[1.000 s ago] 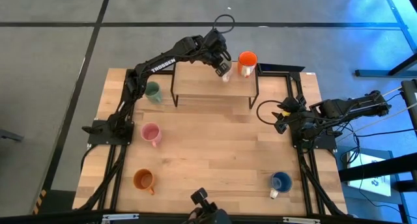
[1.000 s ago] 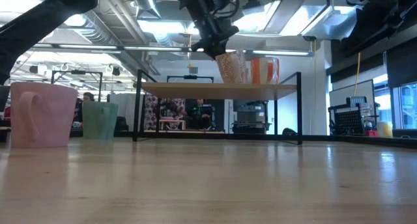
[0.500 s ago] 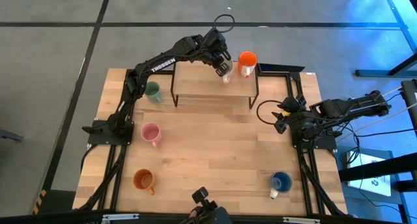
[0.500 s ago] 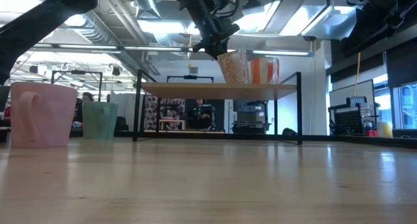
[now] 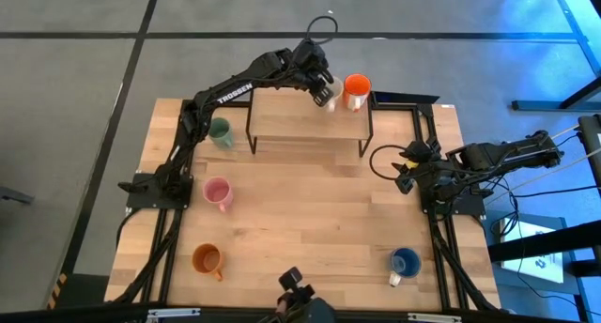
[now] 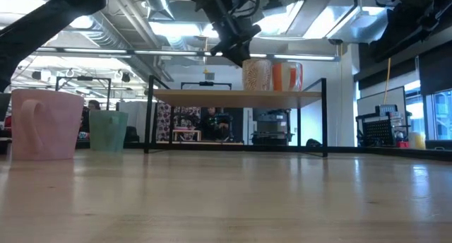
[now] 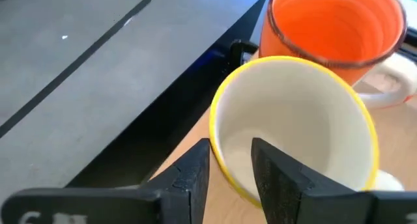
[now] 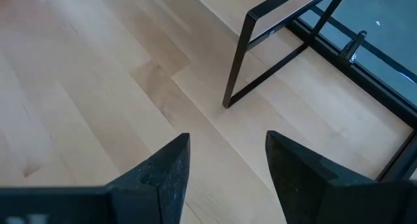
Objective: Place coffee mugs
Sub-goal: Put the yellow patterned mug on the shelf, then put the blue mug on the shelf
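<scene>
The left gripper [image 7: 229,168] has opened around the rim of the white mug [image 7: 296,126]: one finger is inside the cup and the other is outside, with the thin wall loose between them. The mug stands upright on the raised shelf [image 5: 282,115], at the far right part of it. Just beyond the jaws, almost touching the white mug, is the bright orange-red mug [image 5: 356,86], also on the shelf, with its handle turned away from the gripper.

The mug looks like glazed ceramic, so I judge it stiff, a little heavy for its size, smooth and easy to slip, and it can chip if it knocks against its neighbour. The rim is no longer pinched, but the gripper should go straight up, because the orange-red mug is so near.

Farther from the jaws, down on the table [image 5: 310,220], the green mug [image 5: 221,130] is near the left leg of the shelf, then the pink mug [image 5: 218,192], and the darker orange-brown mug [image 5: 207,259] at the near left. The blue mug [image 5: 405,262] is at the near right.

The right gripper [image 8: 221,162] waits at the right side of the table, with fingers apart and nothing between them.
</scene>
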